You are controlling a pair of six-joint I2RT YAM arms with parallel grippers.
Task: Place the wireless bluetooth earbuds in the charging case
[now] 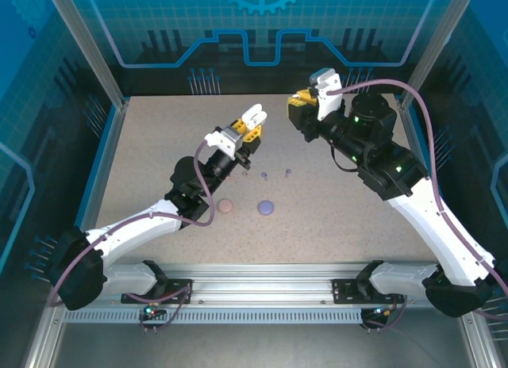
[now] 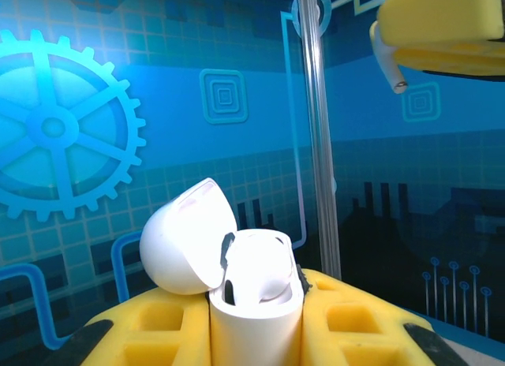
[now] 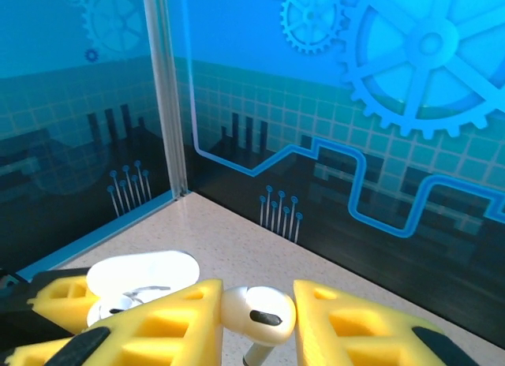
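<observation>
My left gripper (image 1: 244, 132) clamps the open white charging case (image 2: 254, 330) mid-frame, one bud (image 2: 260, 275) seemingly seated, while my right gripper (image 3: 258, 303), upper right, pinches a white stemmed earbud (image 3: 264, 315) not yet inserted.

Bright, even light fell from above; the white case (image 2: 256, 323) glared, washed out, and the backdrop (image 2: 79, 145) behind it stayed sharp.
</observation>
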